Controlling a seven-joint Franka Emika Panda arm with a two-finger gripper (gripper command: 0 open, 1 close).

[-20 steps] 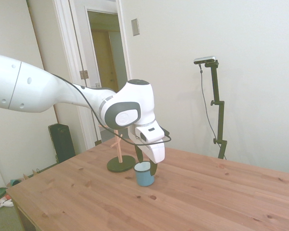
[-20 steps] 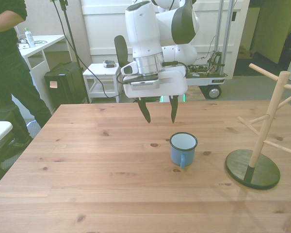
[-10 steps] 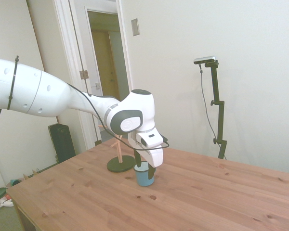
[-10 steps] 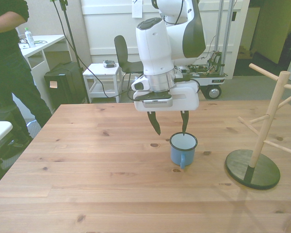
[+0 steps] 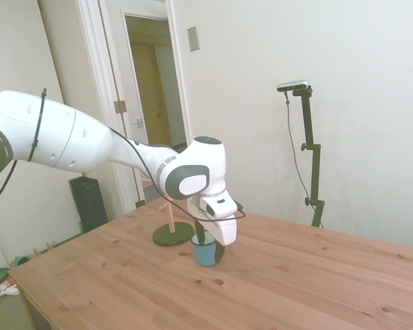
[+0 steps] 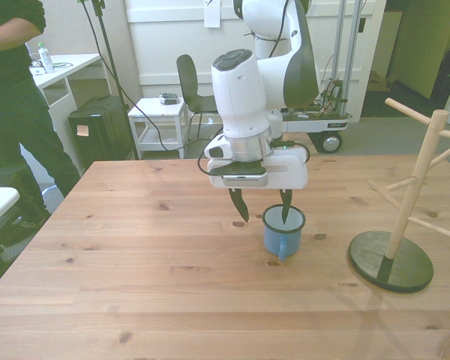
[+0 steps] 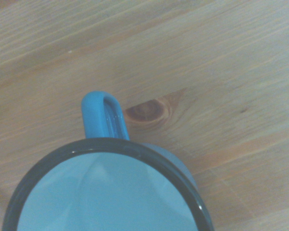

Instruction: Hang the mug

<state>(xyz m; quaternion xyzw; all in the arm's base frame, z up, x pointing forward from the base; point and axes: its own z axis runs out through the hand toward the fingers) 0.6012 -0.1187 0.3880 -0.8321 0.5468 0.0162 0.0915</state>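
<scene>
Seen spread wide: gripper (image 6: 263, 208) straddling mug (image 6: 283, 234) rim (one finger inside), upright on table (image 6: 135, 247).

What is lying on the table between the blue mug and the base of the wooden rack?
Nothing. In the front view only bare table shows between the mug and the rack's round dark base.

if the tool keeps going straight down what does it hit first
Probably the mug: the open tool straddles its rim wall, one finger inside, the other outside over the table. Depth is unclear.
</scene>
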